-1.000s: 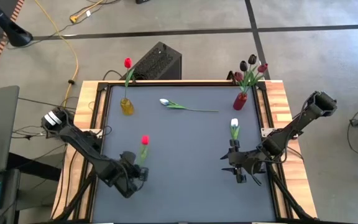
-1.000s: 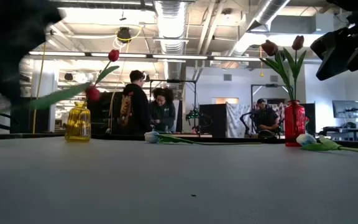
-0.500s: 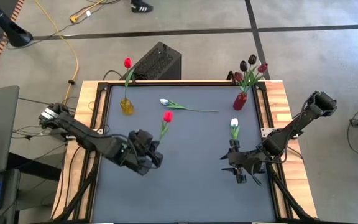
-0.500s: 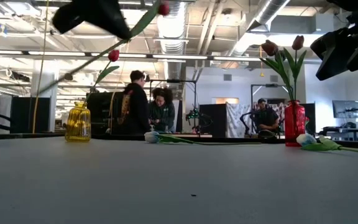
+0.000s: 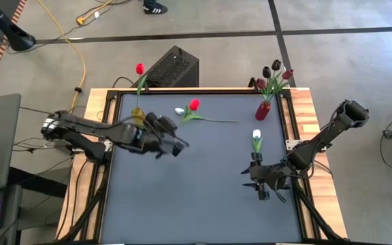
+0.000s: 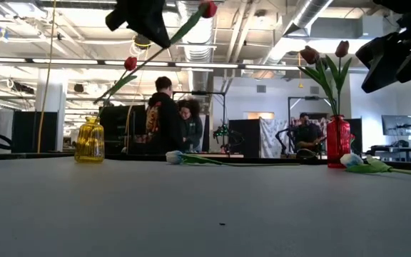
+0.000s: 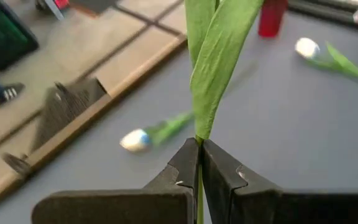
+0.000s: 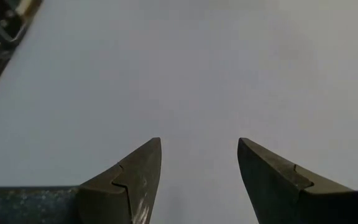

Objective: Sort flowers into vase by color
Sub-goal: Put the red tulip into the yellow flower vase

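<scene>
My left gripper [image 5: 180,143] is shut on a red tulip [image 5: 194,105], held high above the table near the yellow vase [image 5: 138,116], which holds another red tulip [image 5: 139,69]. In the low view the held tulip's head [image 6: 208,9] is at the top. A white tulip [image 5: 180,111] lies on the table at the far middle. Another white tulip [image 5: 256,135] lies near my right gripper [image 5: 256,181], which is open and empty near the table's right edge. The red vase [image 5: 263,109] holds dark tulips [image 5: 275,66]. My left gripper pinches the red tulip's green stem and leaf [image 7: 201,134] between its two fingers [image 7: 185,163]. The tulip is lifted clear of the table. Its head stands out beyond the fingers, slanting up in the low view.
A black box [image 5: 172,67] stands just beyond the table's far edge. Wooden rails [image 5: 305,116] run along the table's sides. People stand in the room behind, seen in the low view.
My left gripper has gone from the table's near left toward its far edge and the yellow vase, rising, with the red tulip carried along clear of the table. My right gripper has kept still.
</scene>
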Robot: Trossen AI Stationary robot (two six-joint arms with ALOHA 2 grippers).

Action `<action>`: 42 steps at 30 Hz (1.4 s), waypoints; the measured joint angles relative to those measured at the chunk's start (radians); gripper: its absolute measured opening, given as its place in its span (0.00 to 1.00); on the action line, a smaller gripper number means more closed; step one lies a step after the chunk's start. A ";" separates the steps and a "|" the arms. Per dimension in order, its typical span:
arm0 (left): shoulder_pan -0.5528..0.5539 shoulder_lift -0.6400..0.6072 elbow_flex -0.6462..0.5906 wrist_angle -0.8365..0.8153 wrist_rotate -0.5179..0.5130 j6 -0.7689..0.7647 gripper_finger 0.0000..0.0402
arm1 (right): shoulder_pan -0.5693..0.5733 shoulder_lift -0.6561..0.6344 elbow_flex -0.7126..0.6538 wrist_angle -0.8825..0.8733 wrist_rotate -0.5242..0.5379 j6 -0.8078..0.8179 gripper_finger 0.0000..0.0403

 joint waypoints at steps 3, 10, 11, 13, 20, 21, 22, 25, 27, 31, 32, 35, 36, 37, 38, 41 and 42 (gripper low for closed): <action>0.042 -0.084 0.000 0.019 -0.003 0.117 0.00 | -0.043 0.000 0.000 0.003 0.001 -0.001 0.59; 0.104 -0.355 -0.170 0.314 0.070 0.433 0.00 | -0.224 0.000 0.000 0.014 -0.027 0.000 0.59; 0.119 -0.399 -0.211 0.365 0.093 0.457 0.00 | -0.250 0.000 0.000 0.024 -0.041 0.001 0.59; 0.150 -0.480 -0.298 0.466 0.144 0.491 0.00 | -0.295 0.000 0.000 0.047 -0.071 0.008 0.59; 0.231 -0.721 -0.549 0.780 0.314 0.597 0.00 | -0.364 0.000 0.000 0.080 -0.080 0.000 0.59; 0.238 -0.748 -0.572 0.793 0.311 0.618 0.00 | -0.370 0.000 0.000 0.082 -0.080 -0.001 0.59; 0.244 -0.775 -0.592 0.803 0.299 0.631 0.00 | -0.374 0.000 0.000 0.086 -0.079 -0.001 0.59; 0.265 -0.840 -0.637 0.805 0.234 0.641 0.00 | -0.378 0.000 0.000 0.086 -0.078 -0.001 0.59; 0.277 -0.877 -0.659 0.798 0.205 0.644 0.00 | -0.375 0.000 0.000 0.086 -0.077 -0.001 0.59; 0.298 -0.936 -0.686 0.757 0.138 0.667 0.00 | -0.373 0.000 0.000 0.099 -0.077 -0.001 0.59; 0.303 -0.945 -0.688 0.746 0.122 0.664 0.00 | -0.373 0.000 0.000 0.104 -0.077 -0.001 0.59; 0.316 -0.967 -0.696 0.714 0.108 0.661 0.00 | -0.373 0.000 0.000 0.116 -0.075 -0.015 0.59; 0.319 -0.969 -0.696 0.704 0.108 0.662 0.00 | -0.372 0.000 0.000 0.116 -0.075 -0.019 0.59; 0.322 -0.973 -0.696 0.695 0.107 0.663 0.00 | -0.369 0.000 0.000 0.116 -0.075 -0.023 0.59; 0.326 -0.977 -0.696 0.683 0.102 0.667 0.00 | -0.366 0.000 0.000 0.117 -0.075 -0.026 0.59; 0.339 -0.981 -0.696 0.669 0.066 0.687 0.00 | -0.366 0.000 0.000 0.118 -0.075 -0.029 0.59; 0.344 -0.981 -0.696 0.667 0.057 0.698 0.00 | -0.366 0.000 0.000 0.118 -0.075 -0.029 0.59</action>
